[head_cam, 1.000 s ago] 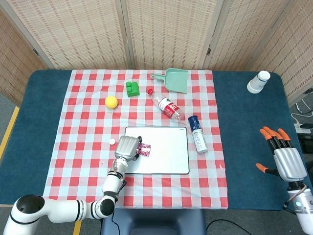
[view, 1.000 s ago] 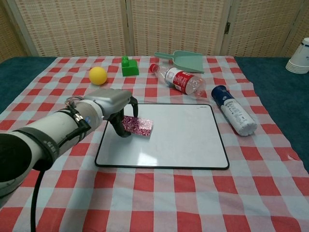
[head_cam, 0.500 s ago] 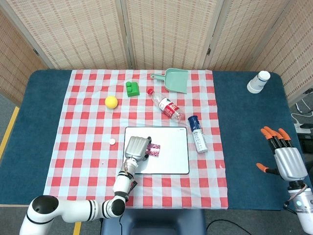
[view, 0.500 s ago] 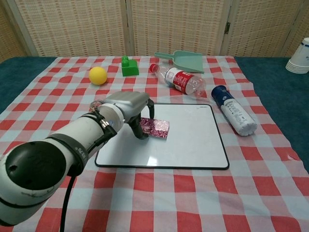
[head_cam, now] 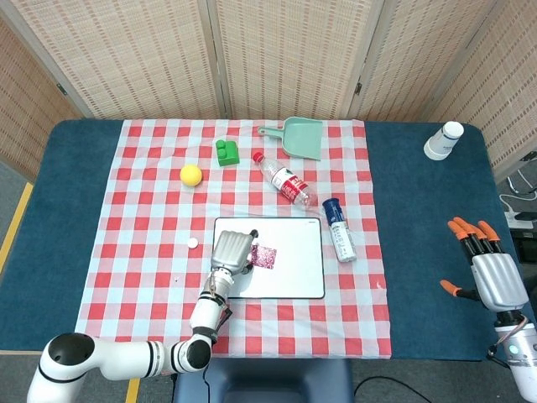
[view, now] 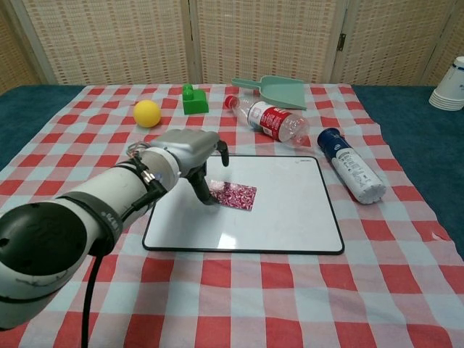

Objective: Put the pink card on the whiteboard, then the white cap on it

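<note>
The pink glittery card (head_cam: 266, 256) (view: 233, 196) lies flat on the whiteboard (head_cam: 294, 277) (view: 290, 217), in its left-centre part. My left hand (head_cam: 233, 250) (view: 190, 154) hovers over the board's left side with its fingers spread; one fingertip (view: 206, 193) is at the card's left edge and another is raised off it. The small white cap (head_cam: 193, 243) sits on the checked cloth just left of the board; my arm hides it in the chest view. My right hand (head_cam: 488, 275) is open over the blue table at the far right, holding nothing.
Behind the board lies a clear bottle with a red label (head_cam: 285, 185) (view: 272, 119), and to the board's right a blue-capped white bottle (head_cam: 338, 229) (view: 351, 172). Further back are a yellow ball (head_cam: 191, 175), a green block (head_cam: 226, 153), a green dustpan (head_cam: 298, 137) and stacked paper cups (head_cam: 442, 141).
My left hand moved the card rightward on the whiteboard, then its fingers spread and the card settled flat. The right hand has not moved.
</note>
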You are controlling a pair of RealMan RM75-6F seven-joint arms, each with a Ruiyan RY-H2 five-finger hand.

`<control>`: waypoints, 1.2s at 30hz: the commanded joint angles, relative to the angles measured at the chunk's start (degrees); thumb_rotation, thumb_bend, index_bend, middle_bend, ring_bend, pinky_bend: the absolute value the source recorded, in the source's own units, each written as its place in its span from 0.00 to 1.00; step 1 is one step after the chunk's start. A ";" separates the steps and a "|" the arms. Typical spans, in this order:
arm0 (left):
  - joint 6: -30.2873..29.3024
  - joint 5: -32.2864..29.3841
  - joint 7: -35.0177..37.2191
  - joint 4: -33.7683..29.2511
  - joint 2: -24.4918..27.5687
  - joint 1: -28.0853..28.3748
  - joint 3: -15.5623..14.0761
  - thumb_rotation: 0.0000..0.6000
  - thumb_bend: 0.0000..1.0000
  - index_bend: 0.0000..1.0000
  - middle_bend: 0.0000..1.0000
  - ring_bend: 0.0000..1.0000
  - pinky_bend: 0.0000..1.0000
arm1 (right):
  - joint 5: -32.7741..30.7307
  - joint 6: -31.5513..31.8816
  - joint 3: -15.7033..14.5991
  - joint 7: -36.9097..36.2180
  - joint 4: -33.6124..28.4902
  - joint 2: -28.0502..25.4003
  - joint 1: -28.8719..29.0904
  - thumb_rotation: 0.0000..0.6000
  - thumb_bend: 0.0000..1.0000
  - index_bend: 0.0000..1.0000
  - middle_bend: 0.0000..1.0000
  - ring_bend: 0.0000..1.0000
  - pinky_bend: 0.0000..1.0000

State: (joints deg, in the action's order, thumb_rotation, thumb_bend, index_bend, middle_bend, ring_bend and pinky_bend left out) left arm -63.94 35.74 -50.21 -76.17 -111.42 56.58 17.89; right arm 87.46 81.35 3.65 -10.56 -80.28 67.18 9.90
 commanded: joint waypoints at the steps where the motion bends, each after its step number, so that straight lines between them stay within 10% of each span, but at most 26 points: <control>1: -1.27 0.00 -1.42 -1.45 2.79 -1.30 -1.38 1.00 0.21 0.29 0.97 0.96 0.95 | 0.07 0.05 -0.06 0.03 0.02 0.01 -0.04 1.00 0.00 0.04 0.06 0.00 0.00; 16: 1.67 5.46 4.19 -7.30 18.84 -8.64 -7.81 1.00 0.27 0.38 0.99 0.98 0.97 | 0.22 -0.73 -0.32 1.48 -0.19 0.59 0.30 1.00 0.00 0.04 0.06 0.00 0.00; 36: 6.98 7.22 8.18 -0.56 16.89 -7.72 -8.67 1.00 0.30 0.37 0.99 0.98 0.97 | -0.61 -1.60 -0.07 1.83 0.25 0.91 0.59 1.00 0.00 0.04 0.06 0.00 0.00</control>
State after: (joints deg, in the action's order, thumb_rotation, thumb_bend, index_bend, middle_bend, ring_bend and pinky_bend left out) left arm -57.06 43.01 -42.13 -76.85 -94.43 48.82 9.22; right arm 86.84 79.74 3.57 -8.73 -80.03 68.08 10.49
